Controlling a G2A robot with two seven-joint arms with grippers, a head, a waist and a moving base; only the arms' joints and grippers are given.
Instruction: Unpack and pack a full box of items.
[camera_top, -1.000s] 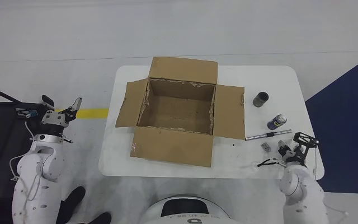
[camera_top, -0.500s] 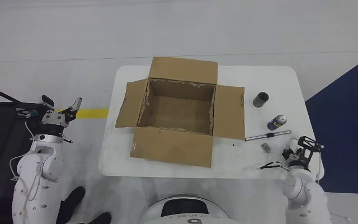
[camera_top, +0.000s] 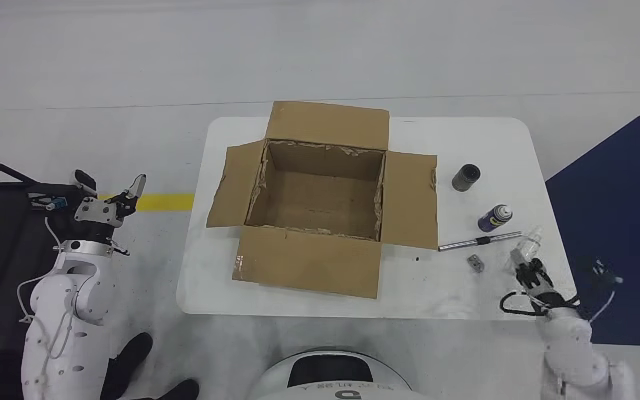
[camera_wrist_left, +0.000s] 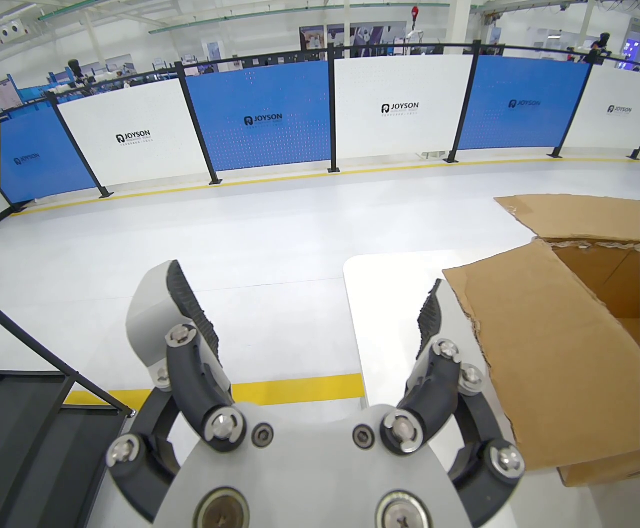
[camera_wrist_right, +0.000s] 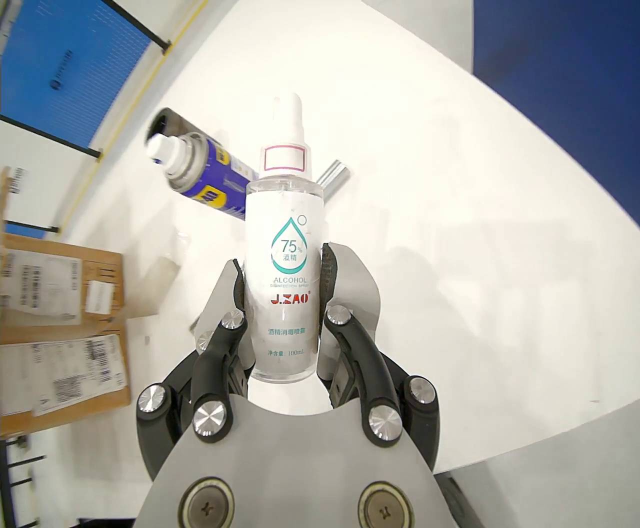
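White worktop (camera_top: 470, 140) bears an open cardboard box (camera_top: 310, 262) left of its centre. My left tool (camera_wrist_left: 305, 280) hangs spread, off the worktop's left side; my right tool (camera_wrist_right: 283, 272) pinches a clear spray bottle (camera_wrist_right: 284, 225) by the right near corner, near a blue spray can (camera_top: 494, 217) and a metal rod (camera_top: 480, 241).

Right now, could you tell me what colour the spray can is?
The spray can is blue with yellow marks; right wrist view shows it best.
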